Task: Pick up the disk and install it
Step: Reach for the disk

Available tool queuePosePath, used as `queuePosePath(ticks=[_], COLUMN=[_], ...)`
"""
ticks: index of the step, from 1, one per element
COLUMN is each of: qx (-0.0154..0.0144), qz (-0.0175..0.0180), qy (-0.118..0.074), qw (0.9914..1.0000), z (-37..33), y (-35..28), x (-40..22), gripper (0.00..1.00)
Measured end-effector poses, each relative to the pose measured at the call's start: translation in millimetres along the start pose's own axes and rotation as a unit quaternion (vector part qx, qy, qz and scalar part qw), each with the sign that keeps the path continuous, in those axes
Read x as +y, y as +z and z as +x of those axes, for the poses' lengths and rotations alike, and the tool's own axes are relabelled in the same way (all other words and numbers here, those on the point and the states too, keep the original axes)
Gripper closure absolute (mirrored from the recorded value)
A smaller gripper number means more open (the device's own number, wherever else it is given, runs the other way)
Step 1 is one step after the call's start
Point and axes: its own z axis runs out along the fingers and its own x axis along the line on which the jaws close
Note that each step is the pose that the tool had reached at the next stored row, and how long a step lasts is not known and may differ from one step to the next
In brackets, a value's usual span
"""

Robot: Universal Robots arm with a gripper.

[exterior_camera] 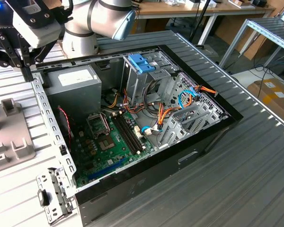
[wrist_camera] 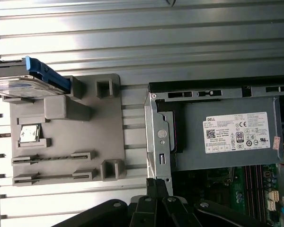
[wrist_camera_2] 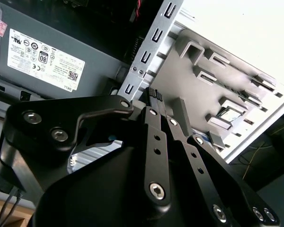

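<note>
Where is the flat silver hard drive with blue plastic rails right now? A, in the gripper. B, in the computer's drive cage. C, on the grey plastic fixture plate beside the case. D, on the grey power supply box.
C: in the first wrist view the hard drive lies at a corner of the grey fixture plate, outside the computer case.

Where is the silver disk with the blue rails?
In the first wrist view, the silver-grey metal disk with blue rails lies on a corner of the grey plastic holder plate, beside the computer case.
</note>
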Motion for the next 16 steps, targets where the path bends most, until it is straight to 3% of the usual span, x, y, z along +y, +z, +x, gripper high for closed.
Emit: queuePosePath(ticks=[16], qx=[0.0], qz=[0.0], qy=[0.0], qw=[1.0], z=[16.5], y=[-0.2], x=[-1.3], gripper=[0.89])
